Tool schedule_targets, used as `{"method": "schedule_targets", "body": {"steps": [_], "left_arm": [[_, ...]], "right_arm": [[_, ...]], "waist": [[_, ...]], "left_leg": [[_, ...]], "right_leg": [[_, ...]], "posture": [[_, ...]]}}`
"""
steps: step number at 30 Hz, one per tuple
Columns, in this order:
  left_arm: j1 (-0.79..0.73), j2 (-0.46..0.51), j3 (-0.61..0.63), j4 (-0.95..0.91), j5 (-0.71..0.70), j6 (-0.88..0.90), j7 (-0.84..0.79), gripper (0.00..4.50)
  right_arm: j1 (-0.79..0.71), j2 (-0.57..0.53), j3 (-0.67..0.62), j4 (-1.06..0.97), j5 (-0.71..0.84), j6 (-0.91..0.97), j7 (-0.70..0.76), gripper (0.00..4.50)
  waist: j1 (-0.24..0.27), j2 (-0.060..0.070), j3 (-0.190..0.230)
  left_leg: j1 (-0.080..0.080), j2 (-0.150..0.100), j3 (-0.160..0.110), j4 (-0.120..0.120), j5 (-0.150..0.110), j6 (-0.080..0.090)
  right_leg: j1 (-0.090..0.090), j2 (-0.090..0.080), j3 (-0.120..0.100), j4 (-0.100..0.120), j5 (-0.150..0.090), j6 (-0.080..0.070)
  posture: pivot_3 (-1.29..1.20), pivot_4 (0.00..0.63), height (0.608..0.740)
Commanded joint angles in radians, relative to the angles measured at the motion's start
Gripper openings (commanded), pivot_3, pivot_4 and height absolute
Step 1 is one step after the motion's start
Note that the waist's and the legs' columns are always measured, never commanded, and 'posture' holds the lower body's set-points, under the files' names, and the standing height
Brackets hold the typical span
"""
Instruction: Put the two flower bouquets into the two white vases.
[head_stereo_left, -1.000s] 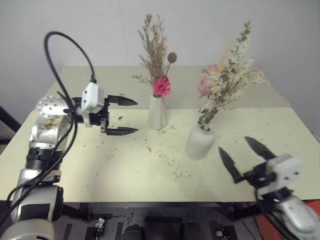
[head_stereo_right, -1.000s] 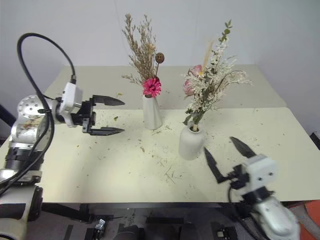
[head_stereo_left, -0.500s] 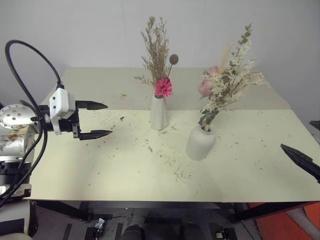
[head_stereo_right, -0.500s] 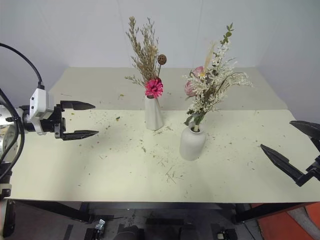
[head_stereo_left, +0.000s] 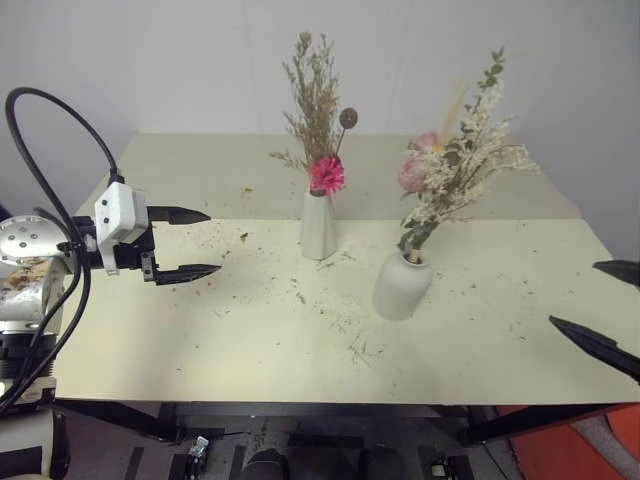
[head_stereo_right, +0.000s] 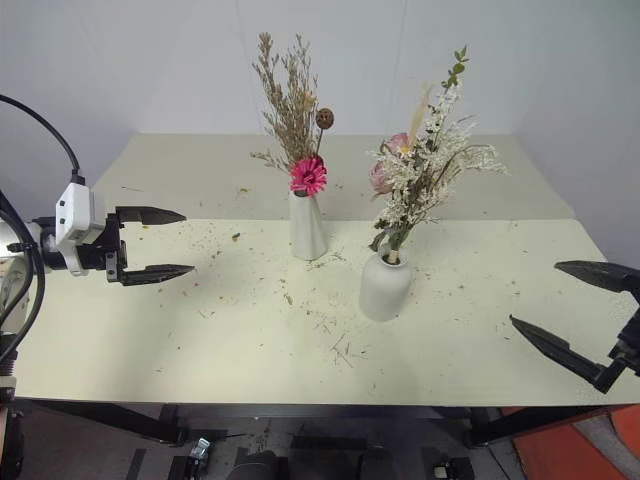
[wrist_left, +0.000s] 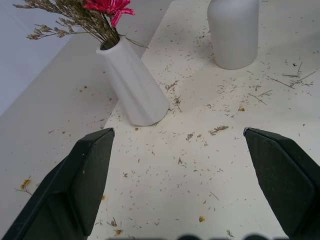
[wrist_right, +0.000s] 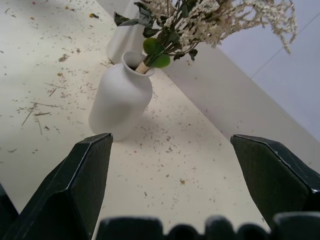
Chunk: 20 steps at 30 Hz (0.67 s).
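The tall slim white vase (head_stereo_left: 318, 226) stands mid-table and holds the bouquet with the bright pink daisy (head_stereo_left: 325, 174), tan grass and a brown seed head. To its right the short rounded vase (head_stereo_left: 401, 285) holds the bouquet of pale pink roses (head_stereo_left: 455, 170), cream sprigs and green leaves. My left gripper (head_stereo_left: 192, 243) hovers open over the table's left side, well apart from both vases, with nothing between its fingers. My right gripper (head_stereo_right: 568, 318) hangs open at the table's right edge, also empty. Both vases also appear in the left wrist view: the slim vase (wrist_left: 134, 85), the round vase (wrist_left: 233, 31).
The cream table (head_stereo_left: 250, 330) is strewn with dried plant crumbs around the vases. A white wall rises behind its far edge. A black cable (head_stereo_left: 50, 110) loops over my left arm.
My left gripper has drawn back to the left, away from the slim vase. My right gripper has pulled off to the right edge and risen. Both bouquets stay in their vases.
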Motion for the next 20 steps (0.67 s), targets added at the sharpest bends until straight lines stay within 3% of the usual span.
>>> {"method": "schedule_targets", "body": {"steps": [1, 20], "left_arm": [[-0.048, -0.002, -0.001, 0.021, 0.004, -0.039, -0.009, 4.5], [-0.04, -0.039, 0.015, 0.033, -0.001, -0.081, 0.023, 4.5]], "right_arm": [[0.002, 0.009, -0.07, -0.027, 0.021, 0.01, 0.022, 4.46], [0.01, 0.025, -0.087, -0.044, -0.008, 0.013, 0.059, 4.46]], "waist": [[0.0, 0.0, 0.0], [-0.001, 0.0, 0.0]], "left_leg": [[0.0, 0.0, 0.0, 0.0, 0.0, 0.0], [0.0, 0.0, 0.0, 0.0, 0.0, 0.0]], "right_leg": [[0.0, 0.0, 0.0, 0.0, 0.0, 0.0], [0.0, 0.0, 0.0, 0.0, 0.0, 0.0]], "posture": [[0.0, 0.15, 0.74], [0.0, 0.15, 0.74]]}}
